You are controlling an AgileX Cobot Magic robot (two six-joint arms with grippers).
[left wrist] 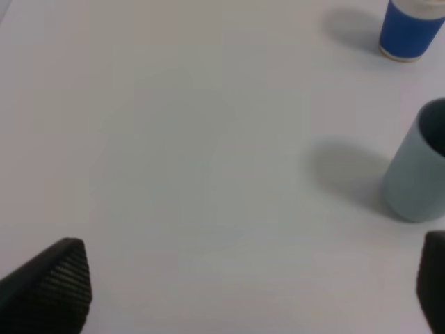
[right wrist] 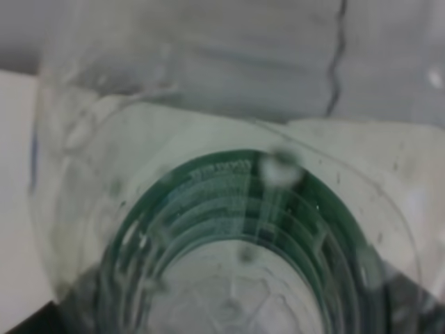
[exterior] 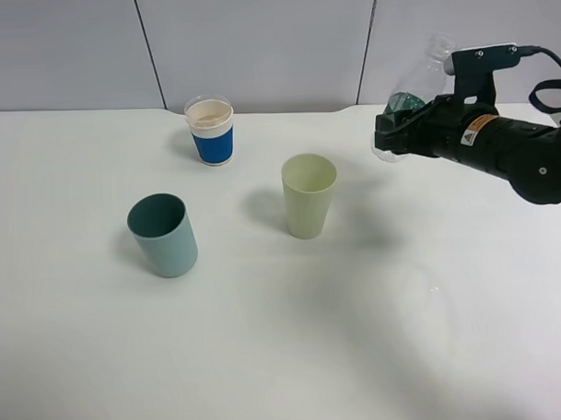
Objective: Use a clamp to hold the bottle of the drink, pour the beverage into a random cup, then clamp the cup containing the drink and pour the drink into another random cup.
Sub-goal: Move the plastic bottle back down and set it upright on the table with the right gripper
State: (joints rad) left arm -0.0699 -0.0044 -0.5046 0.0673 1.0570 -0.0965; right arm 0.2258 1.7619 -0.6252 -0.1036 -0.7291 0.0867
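So right gripper (exterior: pixel 396 130) pinches the tilted bottle (exterior: pixel 415 93), aloft upper right, well apart from blue paper cup (exterior: pixel 211 131). Cup's fill unclear. Left gripper (left wrist: pixel 252 278) is spread, so the pour into teal tumbler (exterior: pixel 163 235) remains.

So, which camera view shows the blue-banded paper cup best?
The exterior high view: the paper cup stands whole there, rim, cream inside and blue band visible. The left wrist view shows only its lower blue part. The right wrist view is filled by the bottle.
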